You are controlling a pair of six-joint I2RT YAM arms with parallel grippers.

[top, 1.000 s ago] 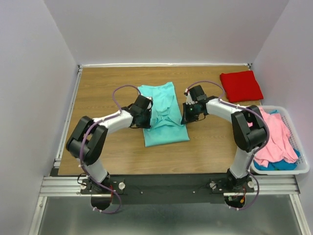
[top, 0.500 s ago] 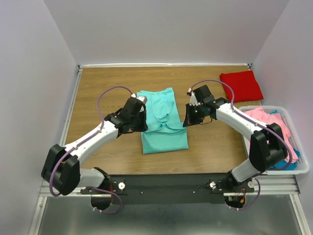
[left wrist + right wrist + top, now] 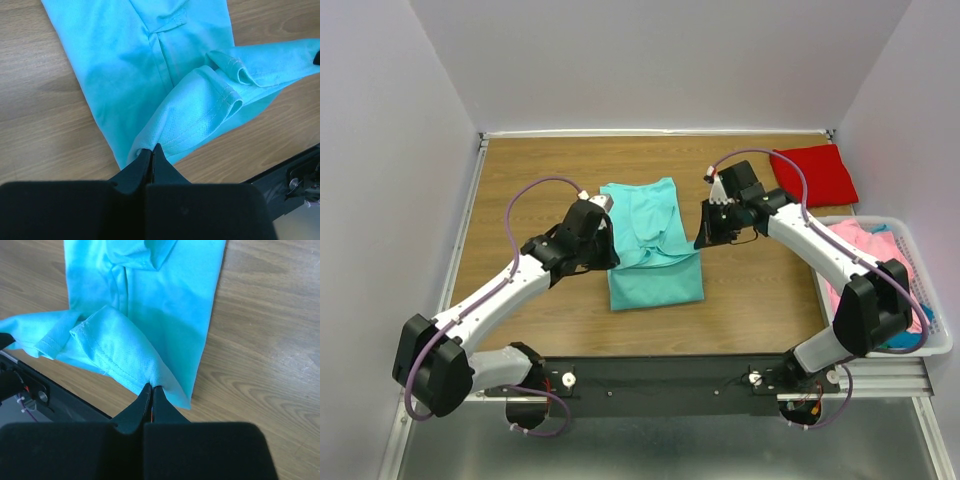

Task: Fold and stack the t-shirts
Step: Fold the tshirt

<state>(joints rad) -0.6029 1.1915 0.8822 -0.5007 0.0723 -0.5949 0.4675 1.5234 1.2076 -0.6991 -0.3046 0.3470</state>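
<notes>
An aqua-teal t-shirt [image 3: 650, 250] lies partly folded on the middle of the wooden table. My left gripper [image 3: 607, 238] is shut on its left edge; the left wrist view shows a pinched fold of the aqua-teal t-shirt [image 3: 190, 115] rising from the shut left gripper [image 3: 151, 148]. My right gripper [image 3: 706, 232] is shut on the right edge, and in its wrist view the aqua-teal t-shirt [image 3: 150, 315] is lifted at the shut right gripper [image 3: 152, 387]. A hemmed sleeve hangs between the two grips. A folded red t-shirt [image 3: 812, 174] rests at the back right.
A white plastic basket [image 3: 942, 340] stands at the right edge of the table, holding a pink t-shirt [image 3: 880, 275] over a blue-teal one [image 3: 900, 338]. The black rail with both arm bases [image 3: 660, 378] runs along the near edge. Grey walls enclose the table.
Both arms have stretched out, their elbows swinging outward and down, while the grippers kept hold of the shirt's side edges. The shirt's near part has shifted slightly left.
</notes>
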